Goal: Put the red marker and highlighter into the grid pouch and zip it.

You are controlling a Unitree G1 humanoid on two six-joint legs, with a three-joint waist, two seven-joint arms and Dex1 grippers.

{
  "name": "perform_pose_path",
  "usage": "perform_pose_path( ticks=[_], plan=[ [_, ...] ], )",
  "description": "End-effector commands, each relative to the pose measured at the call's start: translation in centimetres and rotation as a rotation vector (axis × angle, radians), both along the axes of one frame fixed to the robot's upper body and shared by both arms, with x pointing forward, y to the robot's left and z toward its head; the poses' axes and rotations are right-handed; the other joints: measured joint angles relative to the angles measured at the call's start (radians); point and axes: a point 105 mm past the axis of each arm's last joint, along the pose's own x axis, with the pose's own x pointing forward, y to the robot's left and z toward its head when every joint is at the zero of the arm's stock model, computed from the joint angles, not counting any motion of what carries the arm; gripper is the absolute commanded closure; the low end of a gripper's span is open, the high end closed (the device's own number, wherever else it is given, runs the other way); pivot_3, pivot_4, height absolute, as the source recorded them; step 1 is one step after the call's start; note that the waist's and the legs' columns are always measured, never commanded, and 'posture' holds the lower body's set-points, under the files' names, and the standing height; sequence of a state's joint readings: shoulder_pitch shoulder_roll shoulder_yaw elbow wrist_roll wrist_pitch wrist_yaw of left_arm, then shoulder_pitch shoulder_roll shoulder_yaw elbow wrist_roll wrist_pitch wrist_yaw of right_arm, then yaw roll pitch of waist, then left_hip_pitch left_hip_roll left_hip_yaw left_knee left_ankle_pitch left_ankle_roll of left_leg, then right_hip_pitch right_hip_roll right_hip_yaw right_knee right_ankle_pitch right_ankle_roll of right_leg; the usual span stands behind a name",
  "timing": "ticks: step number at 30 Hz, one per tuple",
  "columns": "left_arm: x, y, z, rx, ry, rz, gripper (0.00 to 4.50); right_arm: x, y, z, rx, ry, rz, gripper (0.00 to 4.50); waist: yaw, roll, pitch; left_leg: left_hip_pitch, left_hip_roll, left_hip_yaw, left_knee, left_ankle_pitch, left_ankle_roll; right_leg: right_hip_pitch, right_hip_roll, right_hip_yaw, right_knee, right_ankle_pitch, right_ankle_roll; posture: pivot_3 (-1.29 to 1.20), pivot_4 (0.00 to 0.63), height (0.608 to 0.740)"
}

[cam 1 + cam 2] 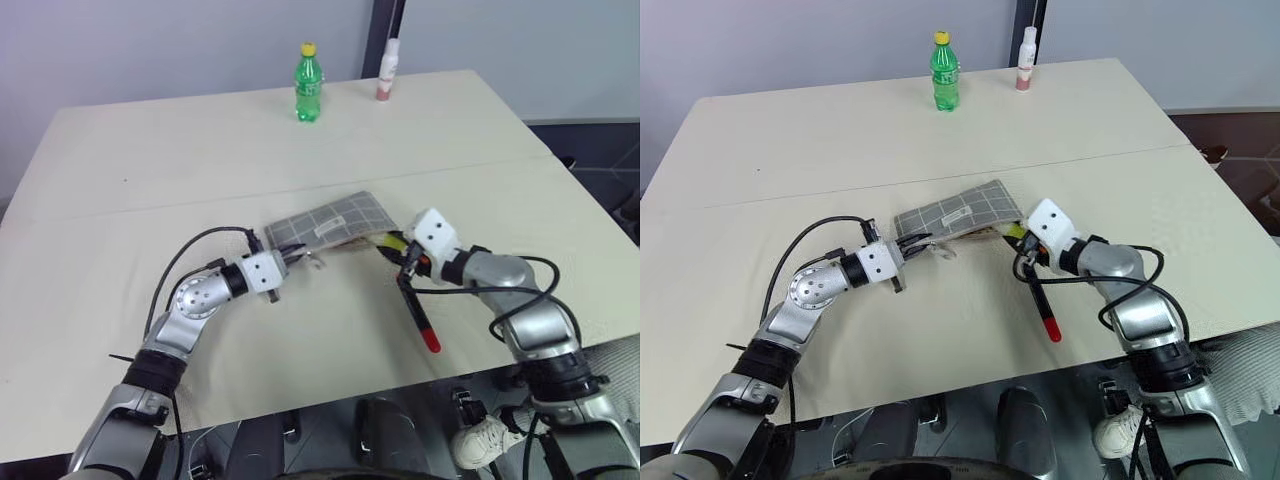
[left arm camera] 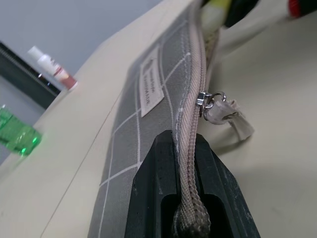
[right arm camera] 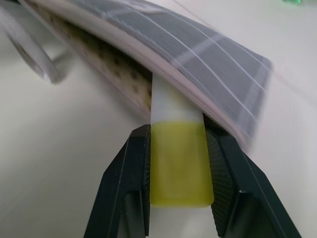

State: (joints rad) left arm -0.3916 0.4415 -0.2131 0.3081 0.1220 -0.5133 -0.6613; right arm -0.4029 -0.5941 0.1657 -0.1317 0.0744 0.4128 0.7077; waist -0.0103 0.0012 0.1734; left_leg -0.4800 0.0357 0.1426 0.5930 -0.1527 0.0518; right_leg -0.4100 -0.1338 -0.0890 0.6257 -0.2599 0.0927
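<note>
The grey grid pouch [image 1: 335,222] is held up, tilted, over mid-table with its mouth open toward the right. My left gripper [image 1: 291,257] is shut on the pouch's zipper edge [image 2: 187,148] at its left end, with the metal pull [image 2: 210,101] just beyond the fingers. My right gripper [image 3: 178,134] is shut on the pale-yellow highlighter [image 3: 179,168]. The highlighter's front end is poked into the pouch's open mouth, and its yellow part [image 1: 393,243] shows at the pouch's right end. The red marker [image 1: 418,315] lies on the table beside the right gripper, red end toward the front edge.
A green bottle with a yellow cap [image 1: 308,83] and a small white bottle [image 1: 388,68] stand at the far edge of the beige table [image 1: 150,180]. The table's front edge runs close under both arms.
</note>
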Motion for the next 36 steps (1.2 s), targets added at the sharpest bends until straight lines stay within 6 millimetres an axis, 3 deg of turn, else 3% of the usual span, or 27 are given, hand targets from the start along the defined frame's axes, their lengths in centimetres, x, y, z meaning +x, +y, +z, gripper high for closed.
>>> perform_pose_path(
  ticks=[1, 10, 13, 20, 21, 31, 36],
  plan=[
    [-0.8, -1.3, 2.5, -0.026, -0.077, -0.095, 4.50, -0.4, 1.6, 1.1, -0.134, -0.096, 0.097, 3.55, 0.001, 0.000, 0.000, 0.000, 0.000, 0.000, 0.000, 0.000, 0.000, 0.000, 0.000, 0.000, 0.000, 0.000, 0.000, 0.00, 0.150, 0.740],
    [-1.5, -1.9, 4.3, -0.076, -0.075, -0.170, 4.50, -0.9, 4.8, 1.7, -0.192, -0.219, 0.226, 3.55, -0.001, 0.000, 0.000, 0.000, 0.000, 0.000, 0.000, 0.000, 0.000, 0.000, 0.000, 0.000, -0.001, 0.000, 0.000, 0.00, 0.150, 0.740],
    [-1.0, -1.4, 4.3, -0.087, -0.065, -0.138, 4.50, -1.1, 4.9, 1.5, -0.191, -0.239, 0.253, 3.55, 0.000, 0.000, 0.000, 0.000, 0.000, 0.000, 0.000, 0.000, 0.000, 0.001, 0.000, 0.000, -0.001, 0.000, 0.000, 0.00, 0.150, 0.740],
    [0.3, 0.4, 3.5, -0.068, -0.058, -0.033, 4.50, -1.5, 3.9, 3.2, -0.032, -0.209, 0.230, 0.24, 0.001, 0.000, 0.000, 0.000, 0.000, 0.000, 0.001, 0.000, 0.000, 0.001, 0.000, 0.000, 0.000, 0.000, 0.001, 0.00, 0.150, 0.740],
    [0.5, 0.6, 3.3, -0.062, -0.059, -0.018, 4.50, -1.7, 3.6, 3.3, -0.010, -0.190, 0.230, 0.05, 0.001, 0.000, 0.000, 0.000, 0.000, 0.000, 0.001, 0.000, 0.000, 0.001, 0.000, 0.000, 0.000, 0.000, 0.001, 0.00, 0.150, 0.740],
    [1.9, 2.8, 2.8, -0.016, -0.094, 0.111, 4.50, -6.2, 0.7, 4.2, 0.236, -0.044, 0.204, 0.05, 0.006, 0.000, 0.000, 0.000, 0.000, 0.000, 0.001, 0.000, 0.000, 0.001, 0.000, 0.000, 0.000, 0.001, 0.001, 0.00, 0.150, 0.740],
    [2.1, 3.5, 2.3, -0.006, -0.090, 0.135, 4.50, -8.1, -3.3, -1.6, 0.037, 0.116, -0.003, 0.05, 0.019, 0.000, 0.000, 0.000, 0.000, 0.000, 0.001, 0.000, 0.000, 0.001, 0.000, 0.000, -0.001, 0.000, 0.000, 0.00, 0.150, 0.740]
  ],
)
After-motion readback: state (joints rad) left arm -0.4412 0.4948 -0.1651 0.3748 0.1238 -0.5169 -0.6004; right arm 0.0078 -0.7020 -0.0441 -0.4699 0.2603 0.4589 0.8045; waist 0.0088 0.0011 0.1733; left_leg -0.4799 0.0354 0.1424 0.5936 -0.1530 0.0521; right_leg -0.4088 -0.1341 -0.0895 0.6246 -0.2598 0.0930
